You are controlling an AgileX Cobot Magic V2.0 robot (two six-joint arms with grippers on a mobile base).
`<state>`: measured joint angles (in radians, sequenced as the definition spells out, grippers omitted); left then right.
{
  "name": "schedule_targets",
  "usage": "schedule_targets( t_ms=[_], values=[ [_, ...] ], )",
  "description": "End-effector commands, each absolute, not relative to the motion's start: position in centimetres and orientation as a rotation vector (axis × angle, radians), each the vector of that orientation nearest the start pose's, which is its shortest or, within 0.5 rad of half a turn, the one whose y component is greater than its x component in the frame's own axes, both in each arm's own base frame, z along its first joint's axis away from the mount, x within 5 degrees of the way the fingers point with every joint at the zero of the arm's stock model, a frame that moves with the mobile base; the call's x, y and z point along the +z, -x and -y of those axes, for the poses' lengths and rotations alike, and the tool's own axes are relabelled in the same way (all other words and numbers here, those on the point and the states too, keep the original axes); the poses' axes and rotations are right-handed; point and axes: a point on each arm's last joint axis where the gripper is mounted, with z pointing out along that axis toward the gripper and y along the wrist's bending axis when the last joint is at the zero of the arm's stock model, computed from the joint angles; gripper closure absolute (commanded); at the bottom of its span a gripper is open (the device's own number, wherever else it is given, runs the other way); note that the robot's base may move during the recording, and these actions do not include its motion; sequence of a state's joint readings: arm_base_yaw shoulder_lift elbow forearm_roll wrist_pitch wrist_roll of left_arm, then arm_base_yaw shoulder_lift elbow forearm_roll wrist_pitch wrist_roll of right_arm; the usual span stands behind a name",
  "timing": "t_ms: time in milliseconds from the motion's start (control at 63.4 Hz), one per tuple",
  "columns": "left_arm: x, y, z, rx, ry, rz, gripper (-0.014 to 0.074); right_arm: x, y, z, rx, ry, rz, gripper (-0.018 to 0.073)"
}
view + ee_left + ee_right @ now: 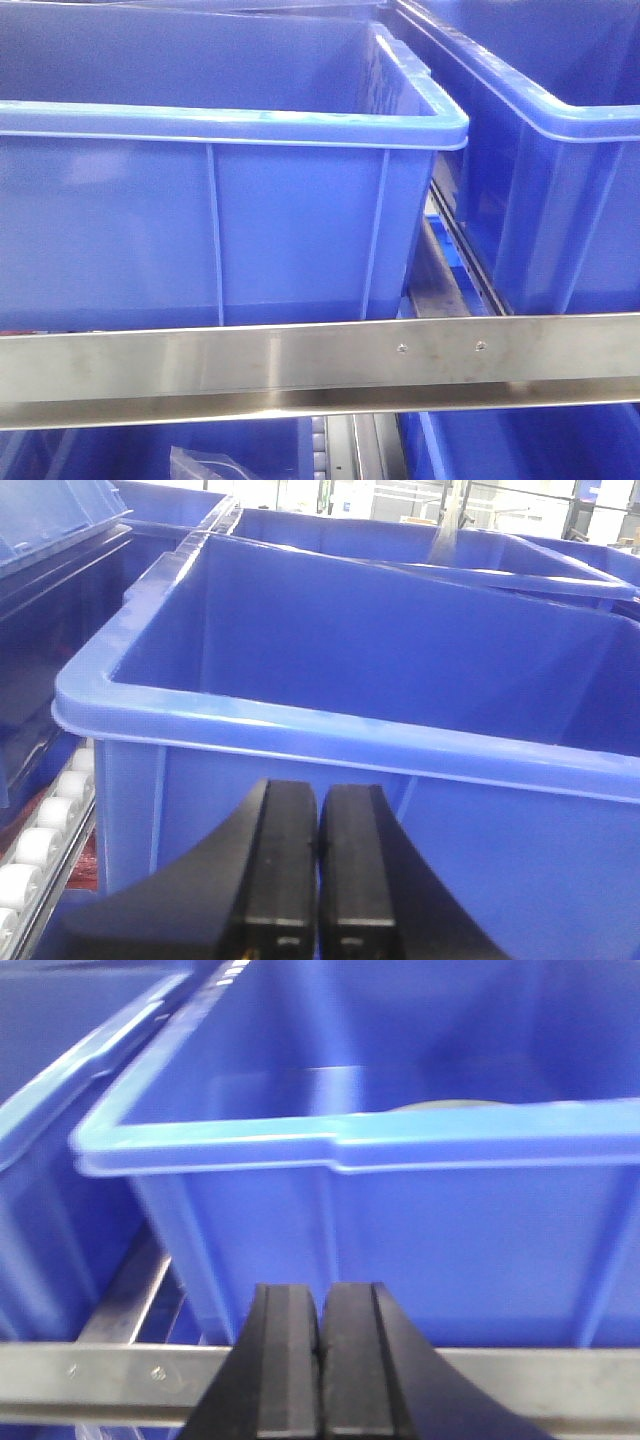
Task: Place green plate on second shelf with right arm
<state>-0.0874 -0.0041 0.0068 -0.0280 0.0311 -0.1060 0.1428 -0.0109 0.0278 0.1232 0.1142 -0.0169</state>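
The large plastic bin (220, 220) at the left of the front view is saturated blue, its rim a paler sky blue. The steel shelf rail (320, 365) across the bottom is brushed silver-grey. The conveyor rollers (35, 850) at lower left are white. Both grippers, the left (318, 880) and the right (320, 1365), are matte black.

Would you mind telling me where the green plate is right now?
Only its pale edge shows, in the right wrist view, just above the near rim of the blue bin ahead of the shut right claw.
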Motion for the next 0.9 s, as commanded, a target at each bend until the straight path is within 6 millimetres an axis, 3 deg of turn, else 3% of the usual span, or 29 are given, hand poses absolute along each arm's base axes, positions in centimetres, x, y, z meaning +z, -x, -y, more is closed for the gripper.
schedule_targets(
  t_ms=[0, 347, 883],
  values=[
    [20.33, -5.6, 0.51, -0.194, 0.039, -1.457, 0.0466, 20.98, -5.54, -0.8, 0.186, 0.042, -1.493, 0.0503],
    [20.33, -5.6, 0.51, -0.194, 0.039, -1.457, 0.0466, 20.35, -5.55, -0.9, 0.183, 0.059, -1.562, 0.0503],
    [20.33, -5.6, 0.51, -0.194, 0.039, -1.457, 0.0466, 21.03, -5.54, -0.79, 0.105, 0.114, -1.482, 0.0503]
  ],
)
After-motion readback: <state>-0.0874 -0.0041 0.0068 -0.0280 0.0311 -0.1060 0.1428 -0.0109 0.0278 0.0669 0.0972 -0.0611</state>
